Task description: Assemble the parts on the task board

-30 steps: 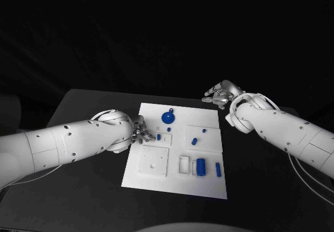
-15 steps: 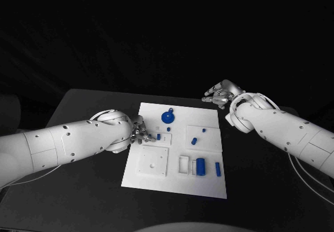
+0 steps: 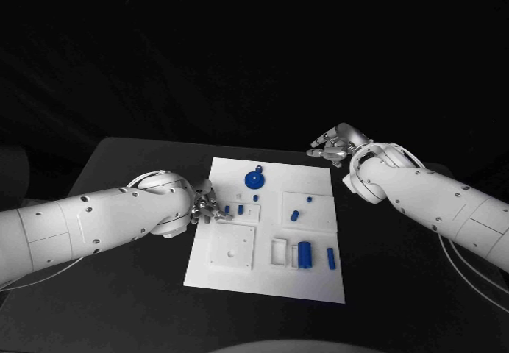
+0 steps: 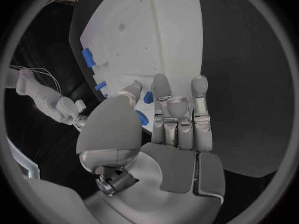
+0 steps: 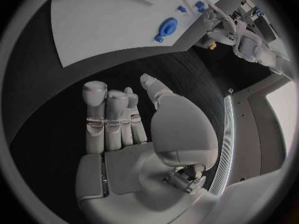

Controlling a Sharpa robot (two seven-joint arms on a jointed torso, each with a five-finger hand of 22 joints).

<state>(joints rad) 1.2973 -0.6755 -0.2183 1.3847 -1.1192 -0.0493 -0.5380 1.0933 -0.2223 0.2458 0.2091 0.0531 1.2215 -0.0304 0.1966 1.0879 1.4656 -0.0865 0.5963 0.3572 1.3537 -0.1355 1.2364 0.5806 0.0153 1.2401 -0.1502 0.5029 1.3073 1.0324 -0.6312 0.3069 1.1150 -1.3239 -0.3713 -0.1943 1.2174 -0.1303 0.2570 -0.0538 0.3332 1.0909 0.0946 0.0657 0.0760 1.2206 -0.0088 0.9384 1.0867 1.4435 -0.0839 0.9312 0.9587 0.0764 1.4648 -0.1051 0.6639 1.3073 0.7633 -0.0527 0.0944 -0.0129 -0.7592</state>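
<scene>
The flat white rectangular task board lies in the middle of the black worktop, its long side running away from the robot. On its far part rests a round blue disc part with a small tab. In the middle are some small blue pegs, none of them touching the left hand's fingers. Near the closer edge, a blue cylinder lies beside a slim blue bar.
</scene>
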